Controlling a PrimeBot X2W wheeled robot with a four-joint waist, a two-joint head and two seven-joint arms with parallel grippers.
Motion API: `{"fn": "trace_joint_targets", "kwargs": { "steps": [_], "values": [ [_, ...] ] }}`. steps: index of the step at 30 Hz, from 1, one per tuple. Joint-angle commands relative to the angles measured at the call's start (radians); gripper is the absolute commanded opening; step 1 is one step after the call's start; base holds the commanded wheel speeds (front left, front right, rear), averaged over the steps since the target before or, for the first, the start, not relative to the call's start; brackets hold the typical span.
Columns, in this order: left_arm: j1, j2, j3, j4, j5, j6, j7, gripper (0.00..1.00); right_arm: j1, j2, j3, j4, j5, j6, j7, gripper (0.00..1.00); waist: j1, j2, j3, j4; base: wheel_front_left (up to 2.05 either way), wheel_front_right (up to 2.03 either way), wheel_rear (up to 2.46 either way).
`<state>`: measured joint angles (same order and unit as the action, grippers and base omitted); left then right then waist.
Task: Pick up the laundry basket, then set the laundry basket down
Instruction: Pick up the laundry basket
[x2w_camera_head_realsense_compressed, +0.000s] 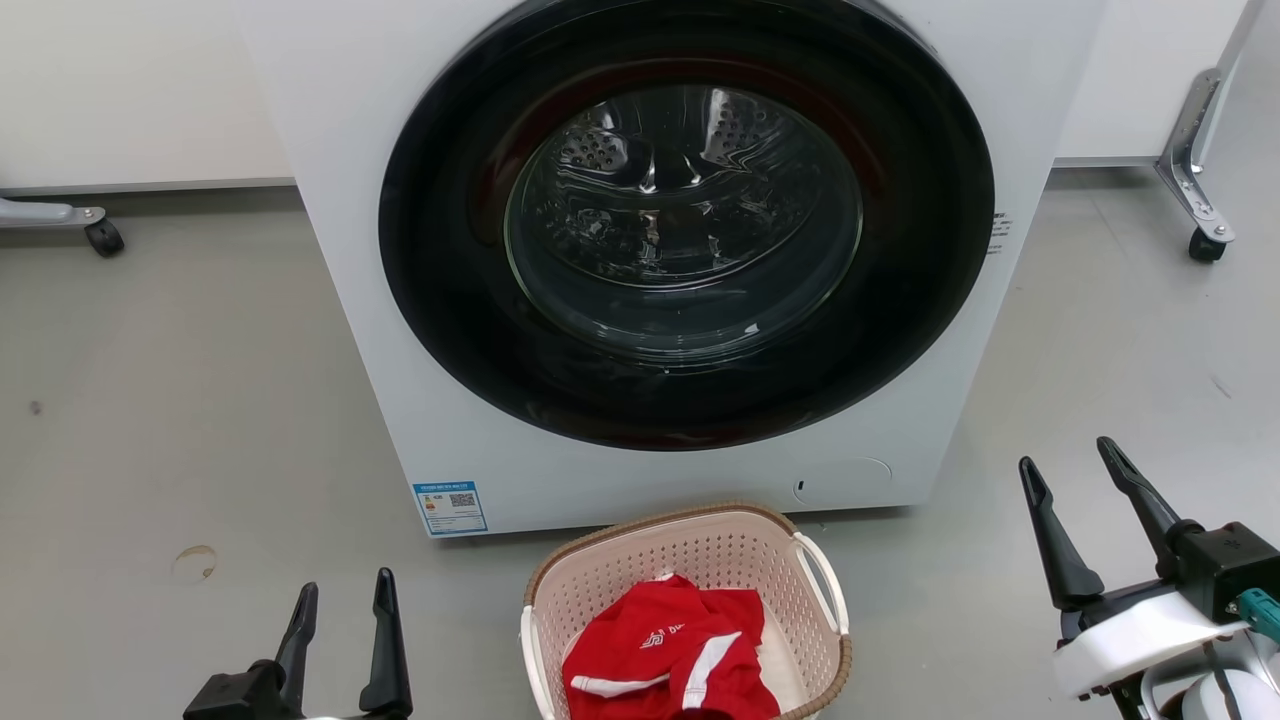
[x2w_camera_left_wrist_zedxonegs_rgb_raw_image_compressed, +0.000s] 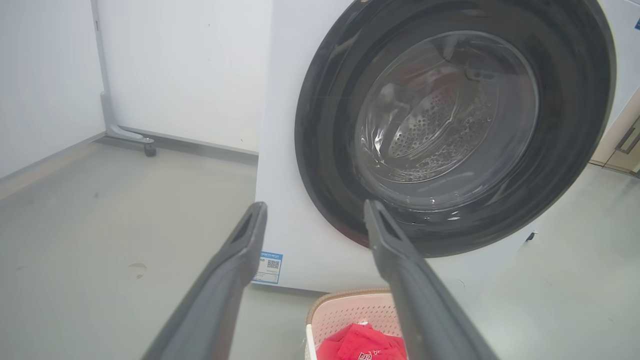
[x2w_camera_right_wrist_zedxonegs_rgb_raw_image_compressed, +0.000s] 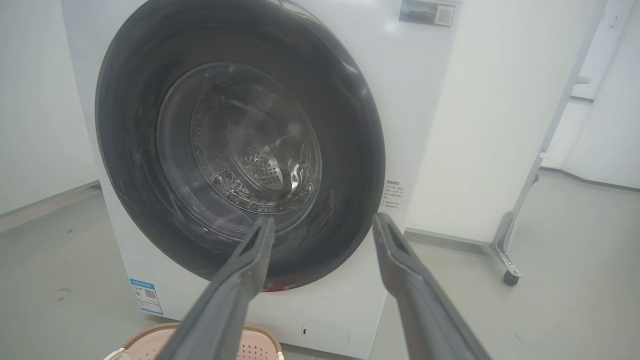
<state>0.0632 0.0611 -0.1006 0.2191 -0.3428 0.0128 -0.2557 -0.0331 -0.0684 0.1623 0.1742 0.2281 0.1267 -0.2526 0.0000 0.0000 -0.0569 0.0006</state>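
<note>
Where the laundry basket (x2w_camera_head_realsense_compressed: 700, 560) sits: floor (x2w_camera_head_realsense_compressed: 150, 450), just before the washing machine (x2w_camera_head_realsense_compressed: 340, 250).
Left gripper (x2w_camera_head_realsense_compressed: 345, 583): fingers apart, empty.
Right gripper (x2w_camera_head_realsense_compressed: 1066, 455): fingers apart, empty.
Head view: shows you both handles (x2w_camera_head_realsense_compressed: 825, 580); right wrist, the rim (x2w_camera_right_wrist_zedxonegs_rgb_raw_image_compressed: 145, 336).

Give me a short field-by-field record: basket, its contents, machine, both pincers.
laundry basket: on floor before washing machine, unheld
contents: red garment, white stripes
washing machine: door looks shut
left pincer: open, left of basket, apart
right pincer: open, right of basket, apart
</note>
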Motion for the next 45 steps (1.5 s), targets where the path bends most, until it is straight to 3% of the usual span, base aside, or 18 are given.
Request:
{"fn": "trace_joint_targets", "kwargs": {
  "steps": [1, 14, 23, 36, 45],
  "values": [
    [-0.015, 0.004, 0.031, -0.028, 0.007, -0.005, -0.006, 1.00, -0.021, -0.014, 0.012, -0.029, -0.005, 0.004, -0.009, 1.00, 0.0000, 0.0000, 0.000, 0.003, 0.00, 0.00, 0.00],
    [-0.051, -0.003, -0.007, 0.007, 0.004, 0.005, 0.000, 1.00, -0.044, -0.014, 0.034, -0.008, 0.001, 0.004, -0.009, 1.00, 0.0000, 0.0000, 0.062, -0.001, 0.00, 0.00, 0.00],
    [-0.222, -0.010, -0.107, 0.122, -0.005, 0.047, 0.015, 1.00, -0.151, -0.061, 0.047, 0.058, 0.025, 0.004, -0.009, 1.00, 0.0000, 0.0000, 0.270, 0.017, 0.00, 0.00, 0.00],
    [-0.592, -0.011, -0.339, 0.437, -0.183, 0.124, 0.008, 1.00, -0.374, -0.123, 0.125, 0.213, 0.031, 0.004, -0.009, 1.00, 0.0000, 0.0000, 0.576, 0.064, 0.00, 0.00, 0.00],
    [-0.742, -0.011, -0.484, 0.595, -0.328, 0.145, -0.001, 1.00, -0.458, -0.144, 0.172, 0.301, 0.037, 0.004, -0.009, 1.00, 0.0000, 0.0000, 0.700, 0.079, 0.00, 0.00, 0.00]
  ]
}}
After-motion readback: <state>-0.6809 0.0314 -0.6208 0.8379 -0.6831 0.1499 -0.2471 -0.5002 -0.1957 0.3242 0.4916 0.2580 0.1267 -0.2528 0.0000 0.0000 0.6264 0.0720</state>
